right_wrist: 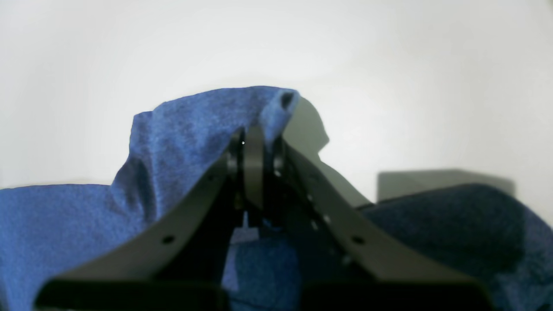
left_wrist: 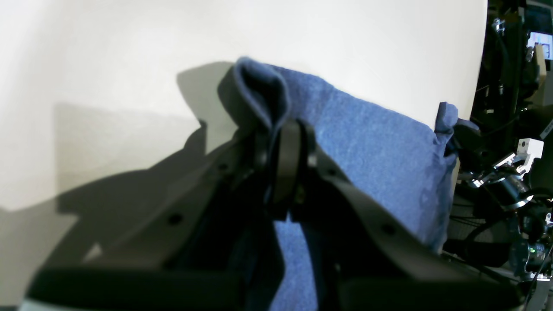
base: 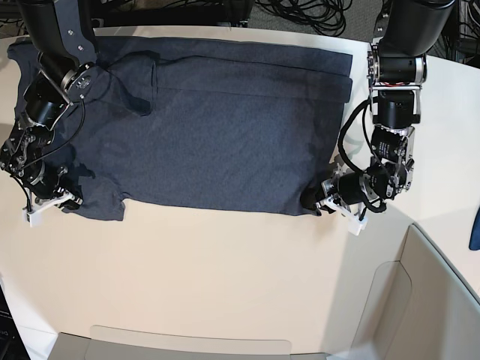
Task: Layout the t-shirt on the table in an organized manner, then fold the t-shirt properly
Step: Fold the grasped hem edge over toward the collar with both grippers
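Note:
The dark navy t-shirt [base: 225, 127] lies spread flat across the far half of the off-white table [base: 225, 255], one sleeve folded inward near the top left. My left gripper [base: 310, 201] is at the shirt's near right corner. In the left wrist view it [left_wrist: 283, 129] is shut on a pinched fold of the blue cloth [left_wrist: 371, 142]. My right gripper [base: 73, 201] is at the near left corner by the sleeve. The right wrist view shows it [right_wrist: 255, 134] shut on a raised ridge of the shirt [right_wrist: 185, 129].
Grey-beige box walls [base: 420, 300] stand at the near right and along the near edge. A brighter blue cloth scrap [base: 475, 225] shows at the right border. Cables lie beyond the table's far edge. In the left wrist view the table's edge [left_wrist: 475, 86] runs close to the cloth.

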